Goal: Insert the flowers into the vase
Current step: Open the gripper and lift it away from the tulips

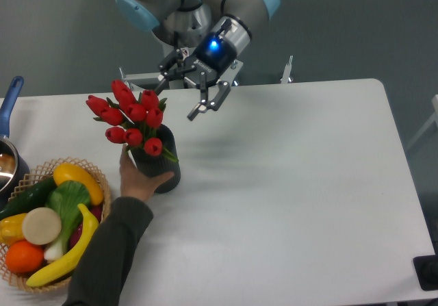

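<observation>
Bottom left: wicker basket, woven rim, packed with glossy fruit and veg: yellow banana, orange, green cucumber. Just right of it, human arm in dark sleeve rising from lower edge, bare hand wrapped round base of the vase, partly covering its lower wall. Dark grey matte cylinder, upright on white table, left of centre. The flowers sitting in its mouth: red tulip buds, smooth and rounded, fanning up and left, wider than the rim; green leaf drooping over front edge. Far left edge: metal pot with blue handle, cut off by frame. Upper centre: gripper, jaws spread wide, holding nothing, close to the buds, up and right of them. Wrist tilted down-left, blue ring light lit. Grey arm joints with light blue caps at top edge.
</observation>
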You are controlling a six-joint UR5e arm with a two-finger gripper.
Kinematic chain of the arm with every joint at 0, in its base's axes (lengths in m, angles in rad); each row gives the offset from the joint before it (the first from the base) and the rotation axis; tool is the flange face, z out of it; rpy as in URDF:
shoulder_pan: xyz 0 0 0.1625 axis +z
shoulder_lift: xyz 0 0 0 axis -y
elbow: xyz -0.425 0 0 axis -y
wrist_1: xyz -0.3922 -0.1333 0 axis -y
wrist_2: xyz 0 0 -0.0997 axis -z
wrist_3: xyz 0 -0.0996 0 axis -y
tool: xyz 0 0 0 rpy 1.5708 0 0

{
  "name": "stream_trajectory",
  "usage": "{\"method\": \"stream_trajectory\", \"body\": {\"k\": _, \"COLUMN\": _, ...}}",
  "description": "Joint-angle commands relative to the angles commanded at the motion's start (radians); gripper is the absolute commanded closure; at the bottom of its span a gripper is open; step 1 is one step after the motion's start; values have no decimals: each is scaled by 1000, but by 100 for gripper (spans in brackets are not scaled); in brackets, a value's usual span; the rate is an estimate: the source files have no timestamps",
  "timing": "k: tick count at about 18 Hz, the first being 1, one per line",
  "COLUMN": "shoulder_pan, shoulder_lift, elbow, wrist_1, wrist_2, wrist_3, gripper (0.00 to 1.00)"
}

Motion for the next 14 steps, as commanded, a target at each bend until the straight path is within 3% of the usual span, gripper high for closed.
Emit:
{"method": "stream_trajectory", "body": {"k": 2, "shoulder_pan": -5, "shoulder_lift": -1, "elbow": 72, "wrist_1": -2, "wrist_2": 91, "wrist_3": -91, "gripper": 0}}
{"method": "stream_trajectory", "body": {"k": 5, "shoulder_pan": -6, "shoulder_lift": -5, "elbow": 140, "wrist_1": -11, "wrist_2": 139, "wrist_3": -145, "gripper": 0}}
{"method": "stream_trajectory", "body": {"k": 9, "shoulder_pan": -5, "shoulder_lift": 6, "elbow": 186, "wrist_1": -47, "wrist_2": 335, "wrist_3": -149, "gripper": 0}}
{"method": "stream_trajectory", "body": {"k": 14, "shoulder_pan": -32, "shoulder_lift": 2, "elbow": 272, "wrist_1": -147, "wrist_2": 609, "wrist_3": -134, "gripper": 0}}
